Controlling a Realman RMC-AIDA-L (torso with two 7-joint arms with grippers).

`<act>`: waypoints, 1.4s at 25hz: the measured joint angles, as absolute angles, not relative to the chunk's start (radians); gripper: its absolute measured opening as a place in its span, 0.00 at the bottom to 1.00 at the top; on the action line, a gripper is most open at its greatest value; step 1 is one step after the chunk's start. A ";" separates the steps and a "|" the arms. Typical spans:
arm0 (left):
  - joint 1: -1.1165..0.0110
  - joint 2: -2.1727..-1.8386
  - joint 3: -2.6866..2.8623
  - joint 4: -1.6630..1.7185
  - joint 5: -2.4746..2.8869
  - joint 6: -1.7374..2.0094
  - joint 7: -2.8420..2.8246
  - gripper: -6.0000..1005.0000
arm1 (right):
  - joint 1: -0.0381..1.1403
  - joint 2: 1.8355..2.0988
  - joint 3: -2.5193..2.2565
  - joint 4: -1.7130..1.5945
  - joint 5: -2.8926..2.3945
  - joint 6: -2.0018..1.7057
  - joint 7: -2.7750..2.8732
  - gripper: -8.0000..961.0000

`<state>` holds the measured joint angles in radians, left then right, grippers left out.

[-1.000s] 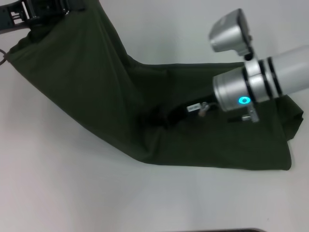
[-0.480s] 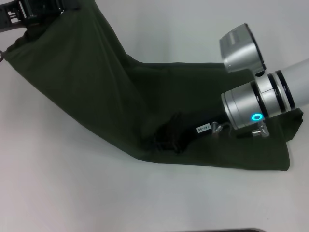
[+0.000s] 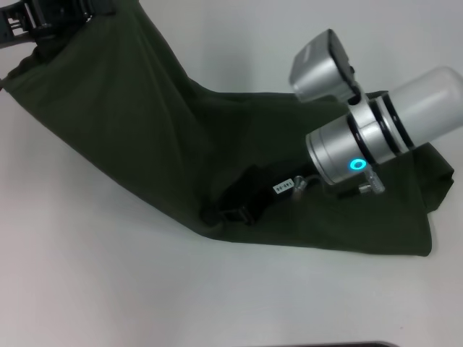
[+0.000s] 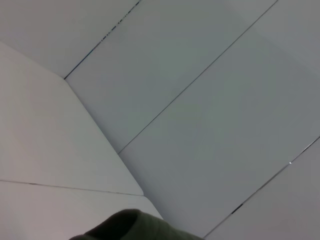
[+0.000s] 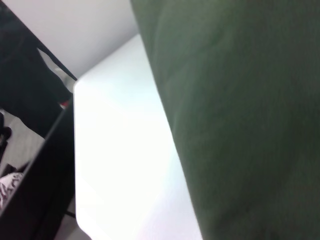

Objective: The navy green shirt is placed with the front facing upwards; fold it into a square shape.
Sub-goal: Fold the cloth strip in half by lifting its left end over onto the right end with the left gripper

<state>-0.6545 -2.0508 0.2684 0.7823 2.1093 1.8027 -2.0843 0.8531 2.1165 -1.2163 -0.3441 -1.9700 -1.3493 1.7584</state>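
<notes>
Olive-green cotton shirt (image 3: 145,130): spread across the white worktop (image 3: 108,289), one part drawn up as a taut band to the far left corner of the head view, the rest lying flat to the right with wrinkles near the right edge.
Shirt surface: plain dark green on the side that shows; no lettering visible.
Left end effector (image 3: 43,18): black, at the far left corner of the head view, right at the raised end of the shirt; cloth bunched against it; grip on the cloth likely but fingers not clearly visible, so cannot tell whether spread or closed.
Left wrist view: small hump of green cloth (image 4: 135,227) at the picture's edge, pale panelled surfaces beyond.
Right end effector (image 3: 231,210): black, low over the flat part of the shirt near its near edge, ahead of the silver wrist with the cyan ring light (image 3: 356,165); dark against dark cloth, so opening cannot be told.
Small white tag with dark print (image 3: 282,186): just beside the right end effector, on the arm side.
Right wrist view: green cloth (image 5: 240,110) filling most of the picture, worktop corner (image 5: 120,150) beside it.
</notes>
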 joint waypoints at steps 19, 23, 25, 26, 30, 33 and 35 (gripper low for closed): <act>-0.623 -2.032 0.266 0.782 2.088 1.800 -2.085 0.02 | 0.743 2.098 -1.382 -0.494 -1.783 -1.280 1.820 0.05; -0.612 -2.027 0.267 0.783 2.088 1.812 -2.085 0.02 | 0.740 2.095 -1.373 -0.496 -1.773 -1.263 1.842 0.05; -0.605 -2.024 0.271 0.784 2.088 1.821 -2.085 0.02 | 0.747 2.096 -1.377 -0.497 -1.773 -1.257 1.852 0.05; -0.603 -2.023 0.271 0.785 2.088 1.826 -2.085 0.02 | 0.751 2.098 -1.378 -0.498 -1.773 -1.256 1.856 0.05; -0.596 -2.018 0.266 0.785 2.088 1.853 -2.087 0.02 | 0.763 2.100 -1.378 -0.501 -1.772 -1.243 1.876 0.05; -0.598 -2.022 0.270 0.783 2.077 1.863 -2.094 0.02 | 0.756 2.098 -1.366 -0.502 -1.769 -1.235 1.885 0.05; -0.605 -2.029 0.276 0.778 2.067 1.863 -2.097 0.02 | 0.745 2.096 -1.346 -0.502 -1.767 -1.234 1.884 0.05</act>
